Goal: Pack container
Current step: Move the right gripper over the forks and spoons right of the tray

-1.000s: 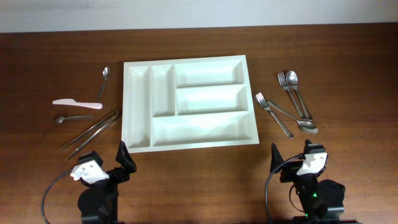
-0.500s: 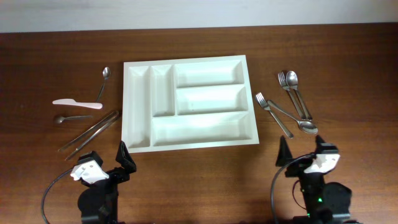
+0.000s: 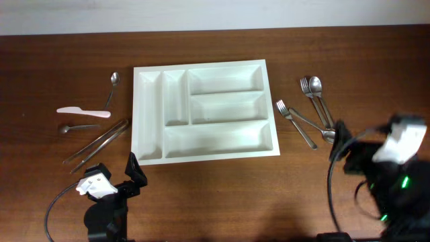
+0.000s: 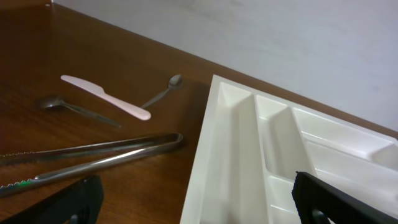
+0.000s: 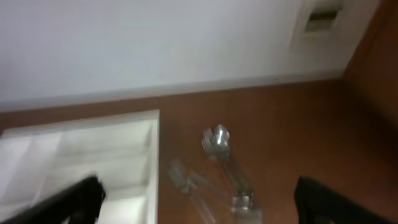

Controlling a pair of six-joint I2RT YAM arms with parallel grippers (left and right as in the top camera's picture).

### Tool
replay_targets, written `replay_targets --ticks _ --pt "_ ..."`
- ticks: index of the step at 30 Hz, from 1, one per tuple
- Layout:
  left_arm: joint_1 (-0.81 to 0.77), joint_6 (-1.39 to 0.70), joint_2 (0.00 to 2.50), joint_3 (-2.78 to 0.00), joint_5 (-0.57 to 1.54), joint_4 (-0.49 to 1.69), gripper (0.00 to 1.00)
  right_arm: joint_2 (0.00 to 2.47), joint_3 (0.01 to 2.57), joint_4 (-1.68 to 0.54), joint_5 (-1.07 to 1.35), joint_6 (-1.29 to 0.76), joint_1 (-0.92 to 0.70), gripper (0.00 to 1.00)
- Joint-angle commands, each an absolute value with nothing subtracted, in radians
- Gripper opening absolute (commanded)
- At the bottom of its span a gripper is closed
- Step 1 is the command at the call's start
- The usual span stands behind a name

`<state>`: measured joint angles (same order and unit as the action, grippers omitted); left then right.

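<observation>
White container [image 3: 205,113], one (five compartments)

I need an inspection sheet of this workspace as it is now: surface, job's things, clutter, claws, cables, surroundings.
Surface: brown wooden table.
Job's things: white container, five compartments, all empty.
Clutter: to its left a spoon, white knife, small spoon and tongs; to its right forks and spoons, partly overlapping.
Claws: left claw open, by the container's near left corner; right claw open, blurred, beside the right cutlery; both hold nothing.
Cables: left cable and right cable, black, looping beside the arms.
Surroundings: pale wall behind.
</observation>
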<state>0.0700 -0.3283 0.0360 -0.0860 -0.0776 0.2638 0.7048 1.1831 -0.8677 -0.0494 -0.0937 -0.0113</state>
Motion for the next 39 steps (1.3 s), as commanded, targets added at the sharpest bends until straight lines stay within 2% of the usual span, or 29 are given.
replay_targets --ticks 1,4,8,13,17,23,34,39 --pt "0.076 -0.308 0.027 -0.081 -0.067 0.262 0.99 0.902 1.439 -0.985 0.052 -0.082 -0.012 0.99" --pt "0.076 -0.308 0.027 -0.081 -0.067 0.263 0.99 1.081 1.653 -1.111 0.077 -0.083 -0.012 0.99" --pt "0.076 -0.308 0.027 -0.081 -0.067 0.262 0.99 1.223 1.769 -1.179 0.128 -0.059 -0.012 0.99" --pt "0.076 -0.308 0.027 -0.081 -0.067 0.262 0.99 1.374 1.769 -1.212 0.128 -0.048 0.045 0.99" --pt "0.076 -0.308 0.027 -0.081 -0.067 0.262 0.99 1.525 1.769 -1.28 0.13 -0.168 0.146 0.99" --pt "0.076 -0.308 0.027 -0.081 -0.067 0.262 0.99 1.716 1.769 -1.327 0.183 -0.152 0.241 0.99" --pt "0.076 -0.308 0.027 -0.081 -0.067 0.263 0.99 1.855 1.769 -1.262 0.173 -0.097 0.251 0.99" --pt "0.076 -0.308 0.027 -0.081 -0.067 0.262 0.99 1.88 1.764 -1.257 0.173 0.057 0.251 0.99"
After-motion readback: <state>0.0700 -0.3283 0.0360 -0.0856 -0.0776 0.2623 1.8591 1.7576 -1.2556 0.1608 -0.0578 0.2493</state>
